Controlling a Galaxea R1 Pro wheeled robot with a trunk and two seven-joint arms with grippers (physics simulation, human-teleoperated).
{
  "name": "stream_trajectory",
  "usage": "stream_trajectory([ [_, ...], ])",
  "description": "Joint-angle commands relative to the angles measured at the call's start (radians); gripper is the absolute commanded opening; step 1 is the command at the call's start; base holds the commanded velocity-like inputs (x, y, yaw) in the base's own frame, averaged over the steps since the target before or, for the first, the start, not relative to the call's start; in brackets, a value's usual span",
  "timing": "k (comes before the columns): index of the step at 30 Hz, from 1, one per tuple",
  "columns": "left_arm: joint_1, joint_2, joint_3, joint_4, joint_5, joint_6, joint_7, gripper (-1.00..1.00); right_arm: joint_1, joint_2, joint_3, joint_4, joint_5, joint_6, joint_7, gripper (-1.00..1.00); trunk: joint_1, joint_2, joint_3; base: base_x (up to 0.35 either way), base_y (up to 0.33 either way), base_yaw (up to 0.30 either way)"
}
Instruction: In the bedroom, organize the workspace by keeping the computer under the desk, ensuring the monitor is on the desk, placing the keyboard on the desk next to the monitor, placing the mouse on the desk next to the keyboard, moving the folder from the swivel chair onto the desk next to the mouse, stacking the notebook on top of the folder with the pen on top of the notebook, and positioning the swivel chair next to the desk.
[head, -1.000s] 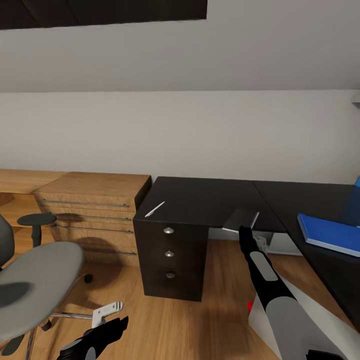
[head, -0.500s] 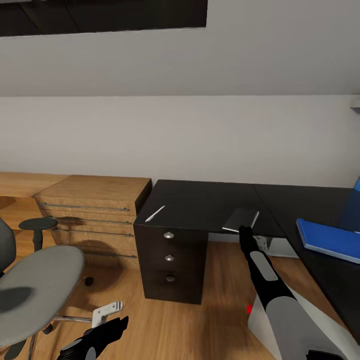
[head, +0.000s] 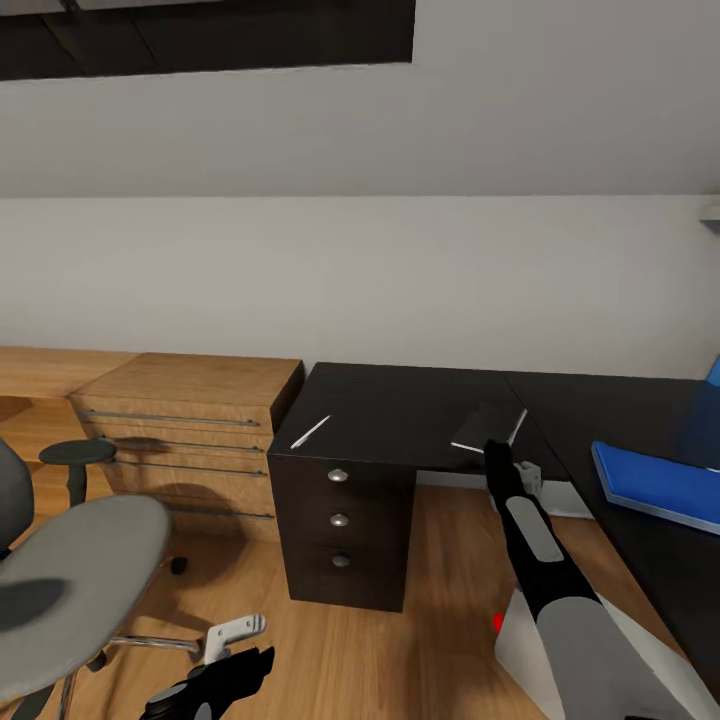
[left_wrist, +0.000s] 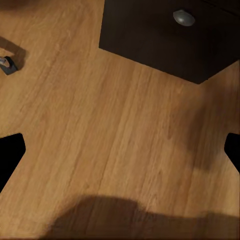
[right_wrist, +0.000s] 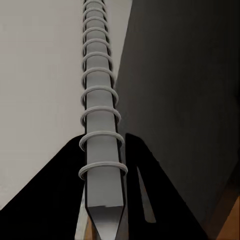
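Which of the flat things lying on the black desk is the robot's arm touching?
The grey spiral-bound notebook at the desk's front edge, between the right gripper's jaws; the pen and blue folder lie apart.

left gripper (head: 238, 640): low, fingers spread wide | right gripper (head: 497, 450): arm outstretched (fingers clamped)

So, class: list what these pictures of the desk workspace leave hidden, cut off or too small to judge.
- Folder: head view, far end cut off by the picture edge.
- Swivel chair: head view, backrest and base cut off by the edge.
- Right gripper: fingers sit either side of the notebook spine; contact hidden.
- Pen: head view, too small for detail.
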Motion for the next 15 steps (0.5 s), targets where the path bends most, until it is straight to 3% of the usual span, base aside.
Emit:
stream_trajectory([
  [1,0.0,-0.001,-0.002,0.006,0.009,0.004,0.008,1.0,0.015,0.0,-0.001,-0.032,-0.011,-0.003,-0.004,-1.0,0.0,0.0,-0.001,0.0,0.0,0.0],
  [5,0.0,-0.001,-0.006,0.018,0.009,0.004,0.009,1.0,0.063,-0.003,-0.004,-0.118,-0.011,-0.003,-0.006,-1.0,0.0,0.0,-0.001,0.0,0.0,0.0],
  [8,-0.001,0.001,-0.006,0.045,0.009,0.004,0.009,1.0,0.078,-0.01,-0.029,-0.164,-0.011,-0.002,-0.014,-1.0,0.0,0.0,-0.001,0.0,0.0,0.0],
  [11,0.0,0.003,-0.004,0.128,0.008,-0.002,0.008,1.0,0.084,-0.014,-0.077,-0.195,-0.011,-0.002,-0.028,-1.0,0.0,0.0,-0.001,0.0,0.0,0.0],
  [15,0.0,0.023,0.001,0.234,0.008,-0.074,0.008,1.0,0.085,-0.017,-0.095,-0.207,-0.011,-0.002,-0.031,-1.0,0.0,0.0,-0.001,0.0,0.0,0.0],
])
